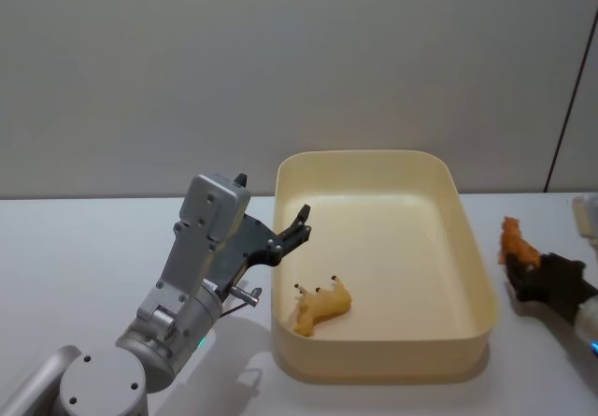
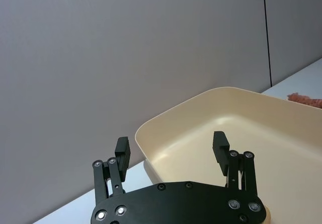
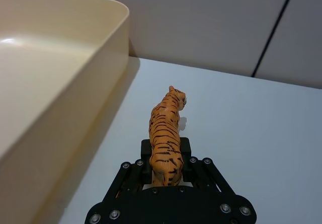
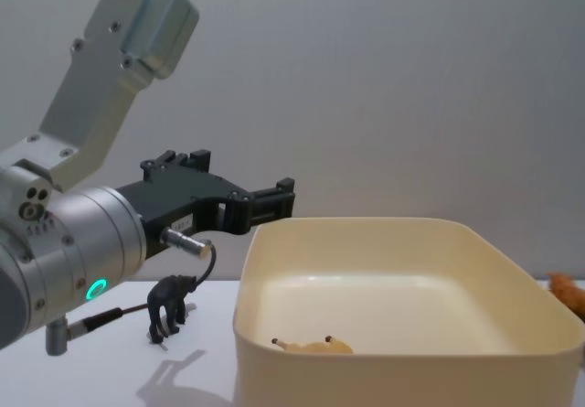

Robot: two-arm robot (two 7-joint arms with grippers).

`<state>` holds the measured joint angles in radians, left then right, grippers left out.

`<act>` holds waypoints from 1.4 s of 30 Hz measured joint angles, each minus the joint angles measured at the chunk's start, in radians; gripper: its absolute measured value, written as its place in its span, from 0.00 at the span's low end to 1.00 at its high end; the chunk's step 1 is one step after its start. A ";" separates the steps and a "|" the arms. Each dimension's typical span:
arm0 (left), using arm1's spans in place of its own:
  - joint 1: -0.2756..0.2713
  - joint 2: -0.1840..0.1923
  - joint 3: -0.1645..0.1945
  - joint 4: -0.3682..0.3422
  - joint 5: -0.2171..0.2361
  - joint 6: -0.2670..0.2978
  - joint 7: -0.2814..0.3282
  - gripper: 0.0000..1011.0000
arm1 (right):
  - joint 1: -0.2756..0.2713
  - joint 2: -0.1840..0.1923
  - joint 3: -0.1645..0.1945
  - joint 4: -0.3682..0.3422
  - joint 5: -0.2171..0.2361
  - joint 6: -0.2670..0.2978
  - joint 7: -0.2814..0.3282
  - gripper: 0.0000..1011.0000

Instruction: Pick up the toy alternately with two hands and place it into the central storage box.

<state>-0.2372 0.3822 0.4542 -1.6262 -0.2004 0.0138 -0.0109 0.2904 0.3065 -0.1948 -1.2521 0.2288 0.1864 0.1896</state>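
Hovering spread and empty, my left jaws hung just over the left rim of the central storage box (image 1: 374, 157), free air all round them. Right jaws pinched the striped tiger toy (image 1: 515, 240) outside the box's right wall, near it but apart; bare tabletop (image 1: 84, 248) lay beyond. A yellow toy (image 1: 322, 308) lay on its side in the box's near-left corner. From the chest, a dark elephant toy (image 4: 171, 305) stood on the tabletop left of the box; from the head, my left arm covered that patch.
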 joint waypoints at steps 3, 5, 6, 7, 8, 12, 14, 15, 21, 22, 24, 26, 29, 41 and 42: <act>0.000 0.000 0.000 0.000 0.000 0.000 0.000 0.99 | -0.045 0.023 0.016 -0.049 0.012 0.002 -0.013 0.29; 0.000 0.000 0.000 0.000 0.000 0.000 0.000 0.99 | -0.064 0.033 0.023 -0.070 0.018 0.002 -0.019 0.29; 0.000 0.000 0.000 0.000 0.000 0.000 0.000 0.99 | -0.079 0.040 0.028 -0.086 0.021 0.001 -0.022 0.29; 0.000 0.000 0.000 0.000 0.000 0.000 0.000 0.99 | -0.101 0.051 0.035 -0.111 0.028 -0.003 -0.028 0.29; 0.000 0.000 0.000 0.000 0.000 0.000 0.000 0.99 | -0.125 0.064 0.044 -0.140 0.034 -0.008 -0.030 0.29; 0.000 0.000 0.000 0.000 0.000 0.000 0.000 0.99 | -0.163 0.083 0.058 -0.189 0.048 -0.023 -0.032 0.29; 0.000 0.000 0.000 0.000 0.000 0.000 0.000 0.99 | -0.189 0.097 0.068 -0.230 0.060 -0.034 -0.030 0.29; 0.000 0.000 0.000 0.000 0.000 0.000 0.000 0.99 | -0.204 0.105 0.073 -0.254 0.067 -0.040 -0.024 0.29; 0.000 0.000 0.000 0.000 0.000 0.000 0.000 0.99 | -0.235 0.125 0.088 -0.331 0.097 -0.058 0.003 0.29; 0.000 0.000 0.000 0.000 0.000 0.000 0.000 0.99 | -0.238 0.128 0.090 -0.351 0.108 -0.061 0.015 0.29; 0.000 0.000 0.000 0.000 0.000 0.000 0.000 0.99 | -0.237 0.130 0.093 -0.376 0.119 -0.063 0.031 0.29; 0.000 0.000 0.000 0.000 0.000 0.000 0.000 0.99 | -0.234 0.130 0.093 -0.388 0.128 -0.063 0.044 0.29; 0.000 0.000 0.000 0.000 0.000 0.000 0.000 0.99 | -0.218 0.126 0.090 -0.403 0.140 -0.058 0.073 0.29; 0.000 0.000 0.000 0.000 0.000 0.000 0.000 0.99 | -0.050 0.032 0.029 -0.322 0.140 0.005 0.203 0.29; 0.000 0.000 0.000 0.000 0.000 0.000 0.000 0.99 | -0.037 0.024 0.024 -0.310 0.138 0.008 0.209 0.29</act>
<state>-0.2372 0.3821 0.4542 -1.6262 -0.2004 0.0138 -0.0109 0.2530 0.3308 -0.1704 -1.5624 0.3667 0.1942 0.3990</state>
